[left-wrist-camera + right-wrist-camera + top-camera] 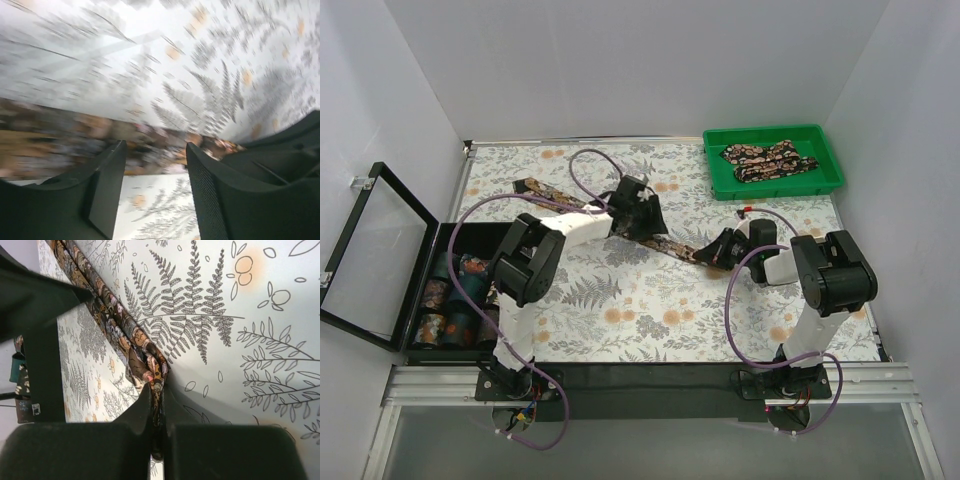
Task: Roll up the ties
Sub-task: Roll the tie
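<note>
R pincer (156,402) pinches tie (122,337); L pincer (155,162) parted.

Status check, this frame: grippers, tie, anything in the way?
Right gripper shut on tie end. Left gripper open over tie's midsection. Tie unrolled. No obstruction seen.

Bright, even light from overhead in my work cell — shadows soft and faint.
My left wrist view smears the tie (50,137) with motion blur; right wrist view is crisp.
</note>
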Motion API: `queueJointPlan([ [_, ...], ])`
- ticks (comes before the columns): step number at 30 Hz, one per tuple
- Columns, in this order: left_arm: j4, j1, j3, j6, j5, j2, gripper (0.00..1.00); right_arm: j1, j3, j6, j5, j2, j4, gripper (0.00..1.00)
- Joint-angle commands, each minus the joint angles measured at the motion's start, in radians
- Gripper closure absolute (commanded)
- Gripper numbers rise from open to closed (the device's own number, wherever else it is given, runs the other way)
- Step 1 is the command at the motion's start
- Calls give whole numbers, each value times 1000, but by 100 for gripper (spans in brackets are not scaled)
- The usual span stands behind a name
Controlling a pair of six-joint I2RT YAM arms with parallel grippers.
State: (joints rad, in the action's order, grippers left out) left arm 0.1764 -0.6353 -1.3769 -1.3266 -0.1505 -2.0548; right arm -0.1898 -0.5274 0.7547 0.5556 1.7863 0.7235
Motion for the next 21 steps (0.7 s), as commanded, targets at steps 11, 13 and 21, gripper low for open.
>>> queueJointPlan([
  [11, 37, 299, -48, 142, 131, 64, 54, 56, -52, -270, 9, -45, -394, 99],
  [13, 51, 315, -73, 152, 138, 48, 56, 59, -54, -278, 13, -47, -407, 99],
  [21, 66, 321, -71, 182, 204, 1, 58, 98, -69, -331, 13, -62, -472, 99],
])
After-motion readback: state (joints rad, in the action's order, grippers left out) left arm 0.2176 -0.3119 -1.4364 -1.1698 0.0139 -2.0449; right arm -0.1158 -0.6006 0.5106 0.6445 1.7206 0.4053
